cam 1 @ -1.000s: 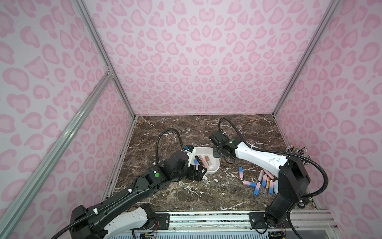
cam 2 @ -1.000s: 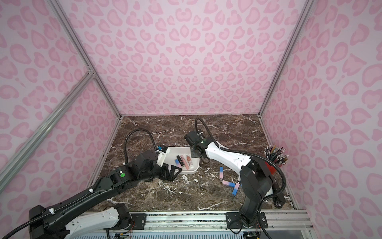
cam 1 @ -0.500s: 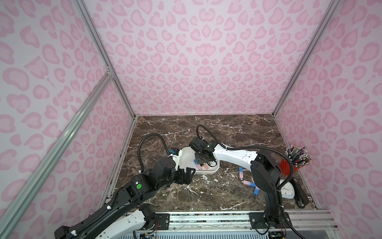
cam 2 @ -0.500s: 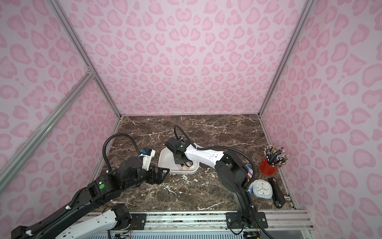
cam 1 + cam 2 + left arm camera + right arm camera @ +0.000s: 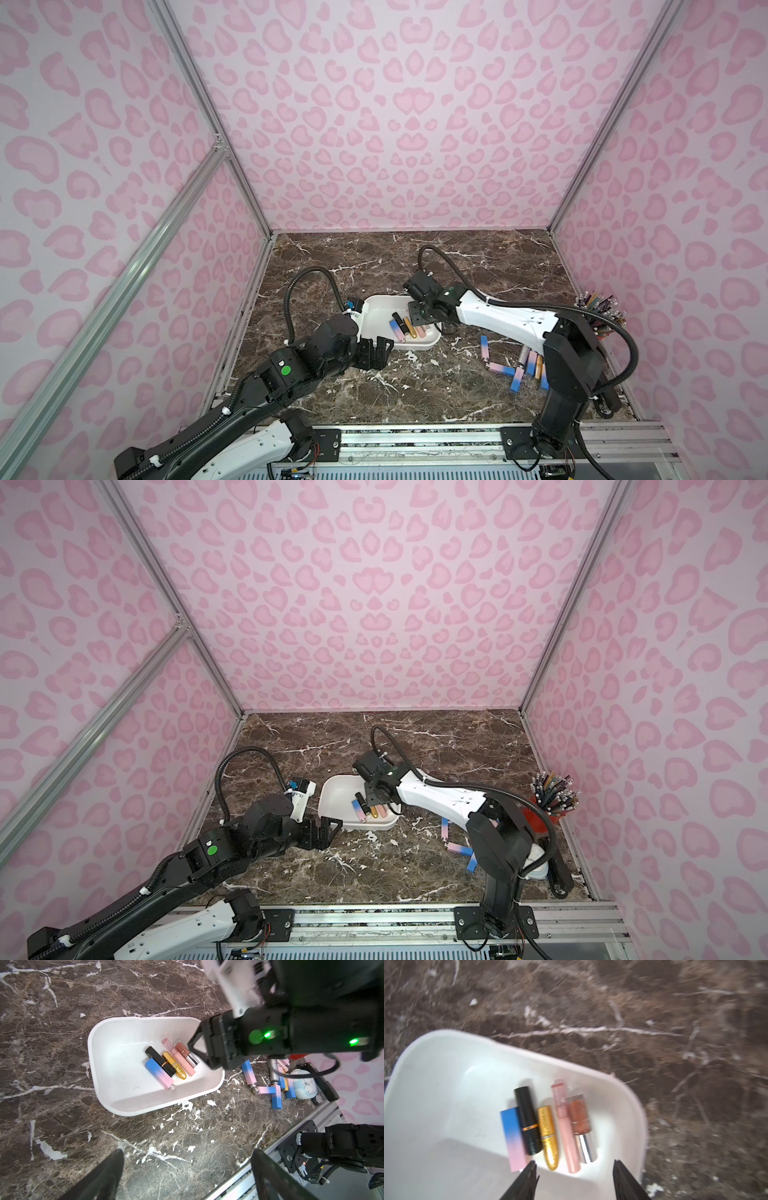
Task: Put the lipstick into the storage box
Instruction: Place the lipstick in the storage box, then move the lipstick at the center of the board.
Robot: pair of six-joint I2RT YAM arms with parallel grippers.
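The white storage box sits mid-table on the brown marble. Several lipsticks lie side by side on its floor: a blue-pink one, a black one, a gold one, a pink one and a brown one with a silver cap. My right gripper hangs open just above the box's right end, nothing between its fingers. My left gripper stands wide open and empty over bare table beside the box's near left corner.
Several more lipsticks lie loose on the table right of the box. A red cup of pencils, a small pale clock and a black object stand at the right wall. The metal rail runs along the front edge.
My right gripper was shut over the box and has now opened there. My left gripper stays open beside the box.
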